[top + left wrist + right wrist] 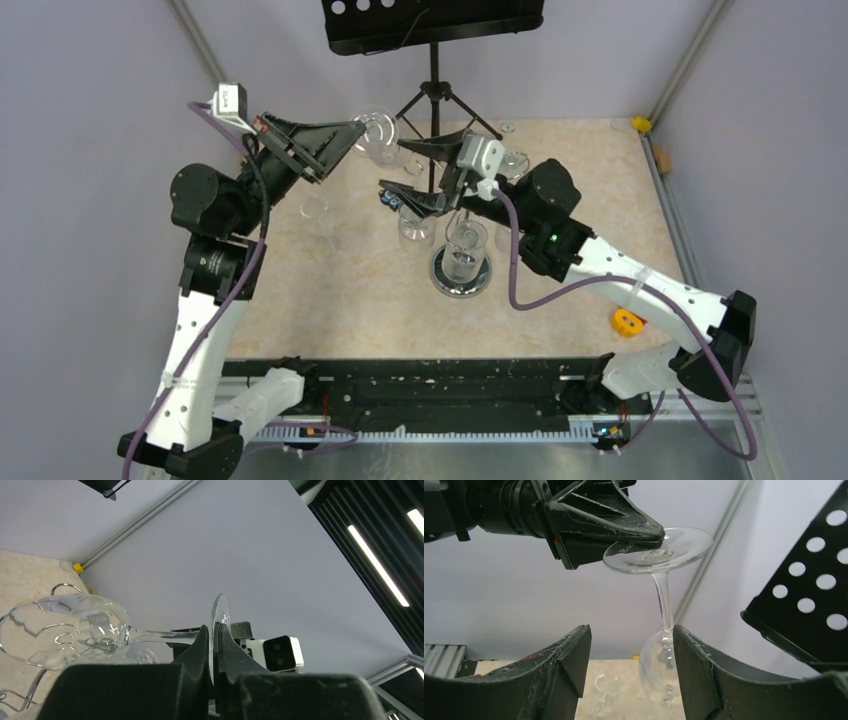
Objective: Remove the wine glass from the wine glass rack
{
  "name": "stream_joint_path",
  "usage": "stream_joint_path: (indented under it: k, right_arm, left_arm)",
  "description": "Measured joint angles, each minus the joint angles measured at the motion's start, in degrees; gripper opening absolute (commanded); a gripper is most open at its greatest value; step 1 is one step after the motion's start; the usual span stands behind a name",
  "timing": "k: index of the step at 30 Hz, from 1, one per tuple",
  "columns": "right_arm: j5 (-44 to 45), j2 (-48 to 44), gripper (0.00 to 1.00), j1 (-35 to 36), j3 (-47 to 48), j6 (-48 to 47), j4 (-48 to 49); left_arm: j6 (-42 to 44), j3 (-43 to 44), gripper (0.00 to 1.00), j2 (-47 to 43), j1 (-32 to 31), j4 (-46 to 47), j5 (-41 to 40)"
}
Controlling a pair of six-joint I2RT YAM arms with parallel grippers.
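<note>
The wine glass hangs foot up and bowl down, and my left gripper is shut on the rim of its round foot. From above, the left gripper holds the glass at the back of the table, left of the wine glass rack's chrome base. My right gripper is open just below the foot. The glass bowl shows beyond it, close to the right finger, with no contact visible. In the top view the right gripper is between the held glass and the rack.
More glasses hang on the rack. A loose glass stands on the table at the left. The black music stand rises at the back on its tripod. A yellow object lies near the right arm.
</note>
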Motion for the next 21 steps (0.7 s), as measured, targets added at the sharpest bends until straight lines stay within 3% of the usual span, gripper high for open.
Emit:
stream_joint_path:
  k: [4,11,16,21]
  right_arm:
    - [-3.5,3.5,0.5,0.0,3.1,-3.0,0.1]
    - [-6.1,7.5,0.39,0.0,7.7,-4.8,0.4]
    - [-6.7,9.0,0.39,0.0,9.2,-4.9,0.3]
    - [-6.5,9.4,0.47,0.0,9.2,-4.8,0.5]
  left_arm:
    - [-0.4,0.0,0.0,-0.7,0.0,-0.1,0.4]
    - [-0.3,0.0,0.0,-0.7,0.5,-0.8,-0.3]
    - [-0.2,0.0,0.0,-0.7,0.5,-1.6,-0.1]
    - [1.5,0.0,0.0,-1.1,0.5,-3.4,-2.5]
